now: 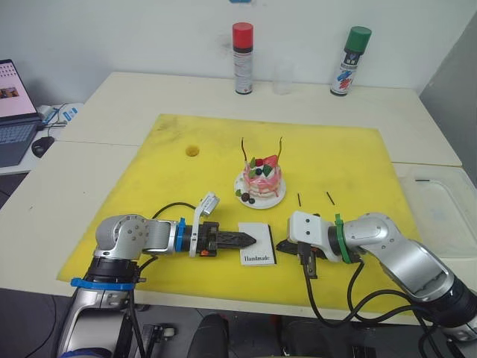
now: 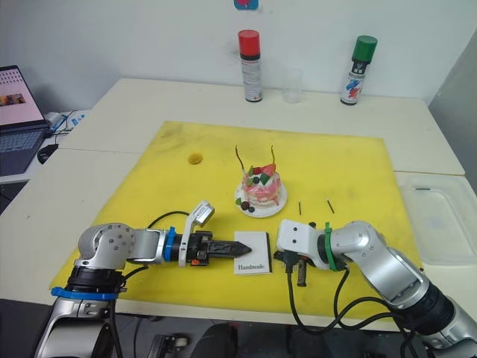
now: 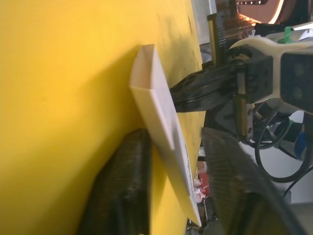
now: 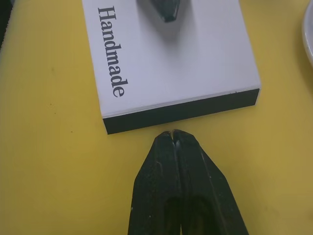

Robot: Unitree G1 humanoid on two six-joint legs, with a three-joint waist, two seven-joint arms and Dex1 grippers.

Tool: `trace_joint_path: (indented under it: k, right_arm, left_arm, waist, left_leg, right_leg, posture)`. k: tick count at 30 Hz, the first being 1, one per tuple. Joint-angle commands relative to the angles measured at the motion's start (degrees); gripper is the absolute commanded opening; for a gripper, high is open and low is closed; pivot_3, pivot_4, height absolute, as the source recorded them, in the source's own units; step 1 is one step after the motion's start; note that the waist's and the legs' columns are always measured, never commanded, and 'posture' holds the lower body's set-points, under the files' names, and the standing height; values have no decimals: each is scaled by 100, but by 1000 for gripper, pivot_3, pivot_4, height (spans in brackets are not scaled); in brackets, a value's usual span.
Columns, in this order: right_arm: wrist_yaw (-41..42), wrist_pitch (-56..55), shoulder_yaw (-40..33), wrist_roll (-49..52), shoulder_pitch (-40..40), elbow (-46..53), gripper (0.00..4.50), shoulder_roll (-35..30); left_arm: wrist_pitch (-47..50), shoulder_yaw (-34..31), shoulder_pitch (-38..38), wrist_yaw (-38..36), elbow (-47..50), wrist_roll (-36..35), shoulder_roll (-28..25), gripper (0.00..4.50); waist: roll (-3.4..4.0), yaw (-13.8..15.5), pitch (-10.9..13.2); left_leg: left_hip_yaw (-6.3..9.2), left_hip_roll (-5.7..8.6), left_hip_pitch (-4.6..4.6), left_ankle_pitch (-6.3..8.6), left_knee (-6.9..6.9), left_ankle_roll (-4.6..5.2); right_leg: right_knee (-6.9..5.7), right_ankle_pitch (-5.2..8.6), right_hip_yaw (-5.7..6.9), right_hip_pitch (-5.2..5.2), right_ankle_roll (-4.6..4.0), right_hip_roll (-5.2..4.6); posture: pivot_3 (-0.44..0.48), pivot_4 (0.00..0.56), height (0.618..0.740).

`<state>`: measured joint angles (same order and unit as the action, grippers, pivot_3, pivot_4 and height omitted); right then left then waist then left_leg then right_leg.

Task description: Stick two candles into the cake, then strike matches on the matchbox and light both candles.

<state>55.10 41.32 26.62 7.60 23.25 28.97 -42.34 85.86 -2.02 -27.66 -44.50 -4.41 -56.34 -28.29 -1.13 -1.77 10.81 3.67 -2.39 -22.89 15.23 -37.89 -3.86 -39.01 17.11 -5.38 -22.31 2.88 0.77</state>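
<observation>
The cake sits on its small white plate mid-mat, with both thin golden candles standing in it, unlit. Two short dark matches lie on the mat to the cake's right. The white "Handmade" matchbox lies near the front edge. My left gripper is partly open around the box's left end, one finger over it and one under. My right gripper is shut and empty, its tip just off the box's dark striking edge.
A yellow mat with a small hole covers the table. At the back stand a red-capped can, a clear glass and a green-capped can. A clear tray lies right; a laptop and mouse lie left.
</observation>
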Motion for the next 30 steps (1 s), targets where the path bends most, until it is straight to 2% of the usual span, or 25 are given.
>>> trace_joint_path:
  k: [1,15,30]
  right_arm:
    - [57,-82,46,-29,63,73,0,12]
    - [63,-215,189,-124,366,-233,0,286]
    - [163,-137,231,-139,435,-65,0,467]
  left_arm:
    - [-94,42,103,-26,191,82,-33,2551]
    - [-2,-127,138,185,176,65,140,2551]
    - [74,-225,179,272,104,124,182,2551]
  waist:
    - [0,-1,0]
    - [0,-11,0]
    - [0,-3,0]
  left_leg:
    - [1,0,1,0,0,0]
    - [1,-2,4,0,-2,0]
    - [5,-1,3,0,-1,0]
  right_leg:
    - [0,0,0,0,1,0]
    - [-4,-2,0,1,4,2]
    - [-4,-3,4,1,3,1]
  posture:
    - [0,150,724]
    - [0,150,724]
    - [0,150,724]
